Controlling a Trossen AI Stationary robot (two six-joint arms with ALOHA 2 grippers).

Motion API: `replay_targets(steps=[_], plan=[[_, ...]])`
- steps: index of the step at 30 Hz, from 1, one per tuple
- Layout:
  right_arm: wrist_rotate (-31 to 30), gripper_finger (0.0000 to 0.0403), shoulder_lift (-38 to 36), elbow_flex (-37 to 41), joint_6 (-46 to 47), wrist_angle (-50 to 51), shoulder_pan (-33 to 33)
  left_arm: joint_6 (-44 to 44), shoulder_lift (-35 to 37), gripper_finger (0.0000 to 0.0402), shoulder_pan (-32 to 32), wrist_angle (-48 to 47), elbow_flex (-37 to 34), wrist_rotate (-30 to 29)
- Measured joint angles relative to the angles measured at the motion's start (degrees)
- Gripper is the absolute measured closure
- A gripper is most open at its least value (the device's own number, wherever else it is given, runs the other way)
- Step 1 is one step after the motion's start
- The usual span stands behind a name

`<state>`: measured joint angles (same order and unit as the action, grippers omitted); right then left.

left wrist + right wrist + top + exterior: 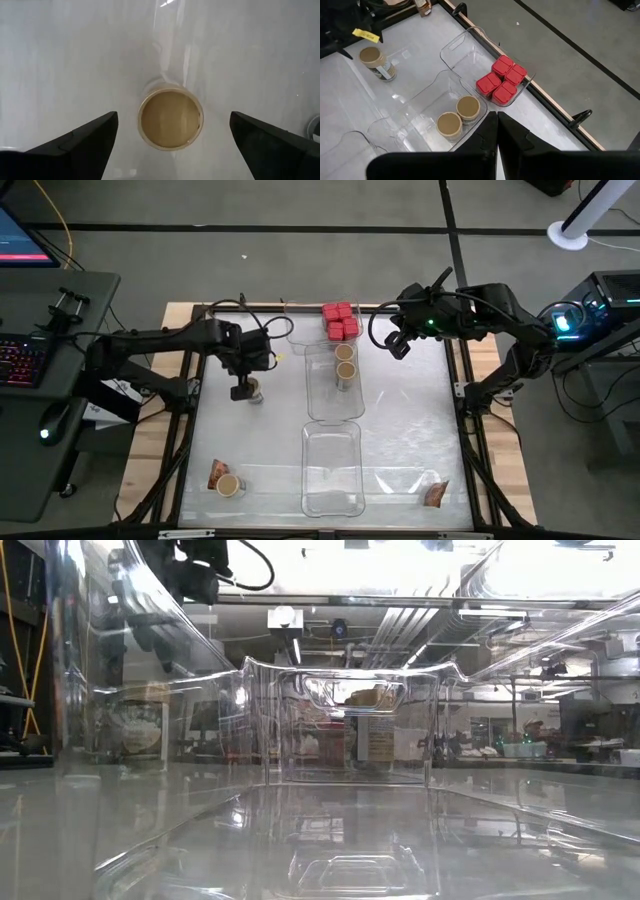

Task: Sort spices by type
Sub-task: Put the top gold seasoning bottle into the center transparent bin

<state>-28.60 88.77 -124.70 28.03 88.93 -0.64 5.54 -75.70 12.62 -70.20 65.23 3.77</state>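
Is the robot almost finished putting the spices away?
About halfway. Done: four red boxes sit together in their clear tray, and two tan-topped jars stand in the next tray. In hand: the left gripper hangs open right above a third jar. Left: a jar beside a brown-orange packet, and another packet. The right gripper waits shut by the red boxes.

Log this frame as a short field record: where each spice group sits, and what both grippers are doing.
red boxes: four red boxes clustered in the right end of the far clear tray
jars in tray: two jars
jar under left arm: loose jar on the table, left gripper open above it
near-left corner: jar beside a packet
near-right corner: packet
near tray: nothing visible inside
right gripper: shut, holding nothing, by the far tray
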Motion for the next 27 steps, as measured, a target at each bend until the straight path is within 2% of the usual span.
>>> replay_targets(steps=[8, 16, 20, 27], plan=[[0.0, 0.0403, 0.0, 0.0, 0.0, 0.0, 0.0, -0.9, 0.0, 0.0029, -1.7, 1.6, -0.4, 0.0], [0.1, 0.0403, 0.0, 0.0, 0.1, 0.7, 0.0, -3.4, 5.0, 0.0029, -1.9, 6.5, -9.0, -0.2], [0.1, 0.0403, 0.0, 0.0, 0.2, 1.1, 0.0, -5.1, 7.7, 0.0029, -2.1, 10.2, -9.4, -2.5], [0.1, 0.0403, 0.0, 0.0, 0.4, 1.1, 0.0, -3.1, 7.9, 0.0029, -2.2, 10.0, -9.4, -2.7]])
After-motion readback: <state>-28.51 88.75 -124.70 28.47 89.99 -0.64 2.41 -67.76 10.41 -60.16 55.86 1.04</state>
